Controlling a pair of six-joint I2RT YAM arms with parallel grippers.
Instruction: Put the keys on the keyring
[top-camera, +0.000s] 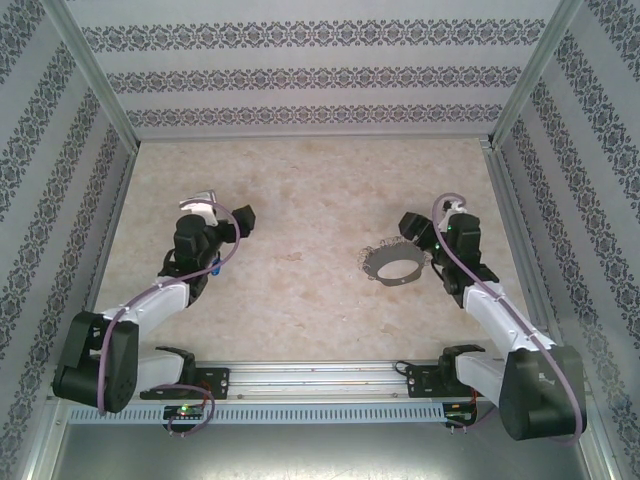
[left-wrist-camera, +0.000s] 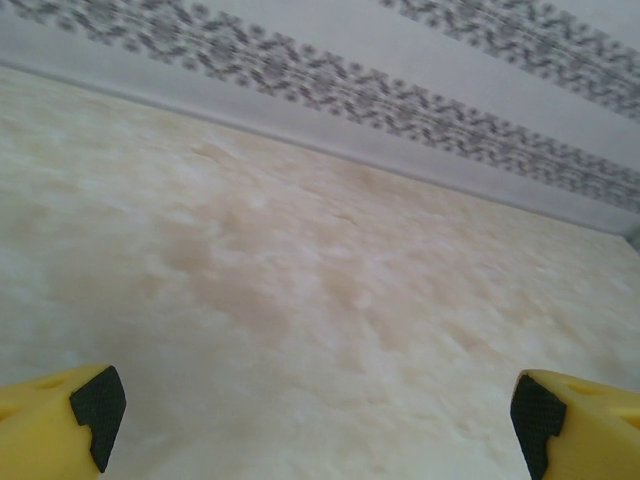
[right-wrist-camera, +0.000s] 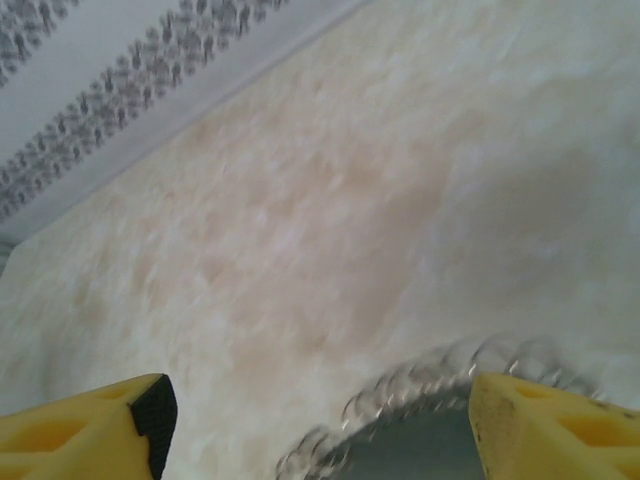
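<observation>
on the right half of the table (top-camera: 300, 190), we see the keyring (top-camera: 383, 273) lying flat on the pale marbled surface, a thin grey loop with a fine chain (top-camera: 372, 251) bunched along its far-left edge. from the right wrist camera the keyring (right-wrist-camera: 420, 448) sits at the lower middle as a blurred arc, and the chain (right-wrist-camera: 400, 398) runs along its upper rim as a string of small bright links. the right gripper (top-camera: 410, 228) is just beside the loop's far-right side, well above the table. in its own view the right gripper (right-wrist-camera: 318, 408) has its yellow fingers (right-wrist-camera: 90, 430) set wide apart. one stands clear of the ring over bare table, while the other overlaps the ring's edge, and we cannot tell whether it touches the metal. nothing is clamped between them. well apart, on the left half, the left gripper (top-camera: 220, 210) points toward the far wall (top-camera: 300, 75). its wrist view shows the left gripper (left-wrist-camera: 315, 405) spread fully wide, black pads (left-wrist-camera: 98, 405) at the two lower corners, with bare table between them. a small blue speck (top-camera: 214, 267) shows beside the left arm, too small for us to name
</observation>
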